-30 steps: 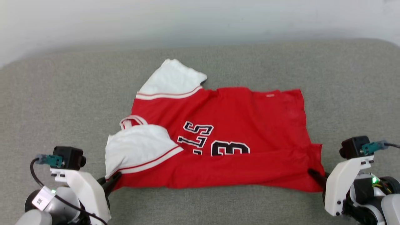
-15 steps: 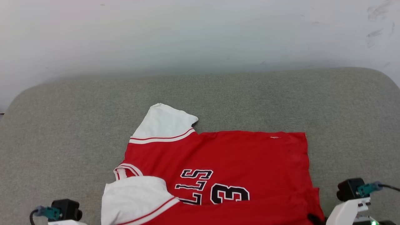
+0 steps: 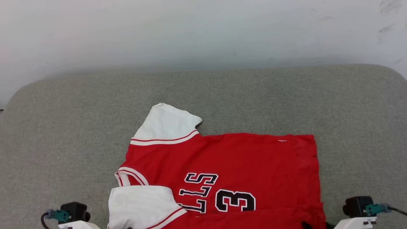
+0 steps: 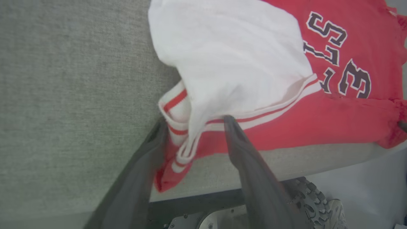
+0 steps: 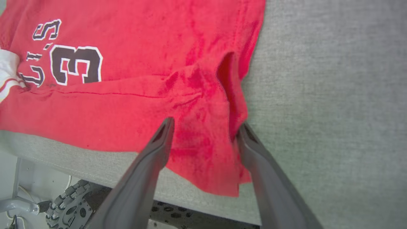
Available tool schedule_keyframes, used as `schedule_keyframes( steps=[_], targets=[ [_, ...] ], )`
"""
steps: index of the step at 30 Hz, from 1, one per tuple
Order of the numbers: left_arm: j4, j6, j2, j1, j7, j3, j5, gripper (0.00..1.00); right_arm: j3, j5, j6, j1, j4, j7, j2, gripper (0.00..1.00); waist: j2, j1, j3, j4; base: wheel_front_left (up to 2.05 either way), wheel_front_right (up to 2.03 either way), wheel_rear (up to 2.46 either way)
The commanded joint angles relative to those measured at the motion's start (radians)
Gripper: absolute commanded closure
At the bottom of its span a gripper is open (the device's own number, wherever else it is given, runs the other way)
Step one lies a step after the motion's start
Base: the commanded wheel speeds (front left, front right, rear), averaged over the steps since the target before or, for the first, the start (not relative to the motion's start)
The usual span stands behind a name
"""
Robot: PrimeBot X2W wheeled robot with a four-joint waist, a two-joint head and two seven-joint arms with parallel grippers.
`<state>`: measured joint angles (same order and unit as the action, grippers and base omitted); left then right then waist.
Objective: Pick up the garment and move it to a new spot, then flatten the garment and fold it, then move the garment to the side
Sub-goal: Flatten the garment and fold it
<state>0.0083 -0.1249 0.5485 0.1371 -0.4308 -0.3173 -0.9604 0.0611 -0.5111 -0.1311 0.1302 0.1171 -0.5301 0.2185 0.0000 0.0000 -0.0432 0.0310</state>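
Observation:
The garment (image 3: 241, 165) is a bright red shirt with dark lettering, spread on the grey cushion with its near edge at the cushion's front. One white sleeve (image 3: 167, 122) points away; the other white sleeve (image 4: 235, 60) is folded over the chest. My left gripper (image 4: 194, 124) is open at the near left corner, with the striped sleeve edge lying loosely between its fingers. My right gripper (image 5: 206, 124) is open at the near right corner, its fingers either side of the rumpled red hem (image 5: 222, 152). The garment (image 5: 127, 105) has a crease running along its near edge.
The grey cushion (image 3: 63, 127) stretches wide to the left, right and behind the shirt, ending at a pale wall (image 3: 190, 31). Its front edge (image 4: 286, 168) lies just under both grippers, with the robot's base and a ridged wheel (image 5: 70, 197) below.
Both grippers have gone from shut on the shirt's near corners to open, letting the cloth go. The head camera has tilted up, so the whole picture sits lower.

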Motion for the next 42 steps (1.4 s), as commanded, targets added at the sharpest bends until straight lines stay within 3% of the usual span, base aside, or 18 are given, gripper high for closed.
schedule_keyframes(
  steps=[1,8,14,20,27,35,42],
  targets=[
    [0.001,0.006,-0.004,-0.018,0.009,0.002,0.01,0.0,0.007,-0.002,0.001,-0.005,-0.002,0.027,-0.003,0.0,0.0,0.0,0.001,0.004,0.0,0.0,0.0],
    [-0.02,0.01,0.027,-0.057,0.068,0.015,0.07,0.0,-0.005,0.042,0.001,-0.039,-0.028,0.278,-0.017,0.0,0.0,0.0,0.009,0.015,0.0,0.0,0.0],
    [-0.041,-0.036,0.009,-0.119,0.213,0.048,0.166,0.0,-0.049,0.127,0.001,-0.077,-0.079,0.441,-0.051,0.0,0.0,0.0,0.004,0.033,0.0,0.0,0.0],
    [-0.059,-0.05,-0.02,-0.191,0.36,0.067,0.244,0.0,-0.083,0.201,0.001,-0.113,-0.153,0.494,-0.077,0.0,0.0,0.0,-0.036,0.056,0.0,0.0,0.0],
    [-0.04,-0.051,-0.046,-0.32,0.454,0.061,0.314,0.0,-0.11,0.251,0.001,-0.161,-0.253,0.483,-0.103,0.0,0.0,0.0,-0.154,0.078,0.0,0.0,0.0],
    [0.081,0.028,-0.031,-0.547,0.407,0.035,0.313,0.0,-0.104,0.277,0.001,-0.237,-0.304,0.491,-0.126,0.0,0.0,0.0,-0.284,0.122,0.0,0.0,0.0],
    [0.188,0.118,0.02,-0.749,0.201,-0.003,0.264,0.0,-0.094,0.269,0.001,-0.267,-0.287,0.508,-0.148,0.0,0.0,0.0,-0.35,0.162,0.0,0.0,0.0]
  ],
)
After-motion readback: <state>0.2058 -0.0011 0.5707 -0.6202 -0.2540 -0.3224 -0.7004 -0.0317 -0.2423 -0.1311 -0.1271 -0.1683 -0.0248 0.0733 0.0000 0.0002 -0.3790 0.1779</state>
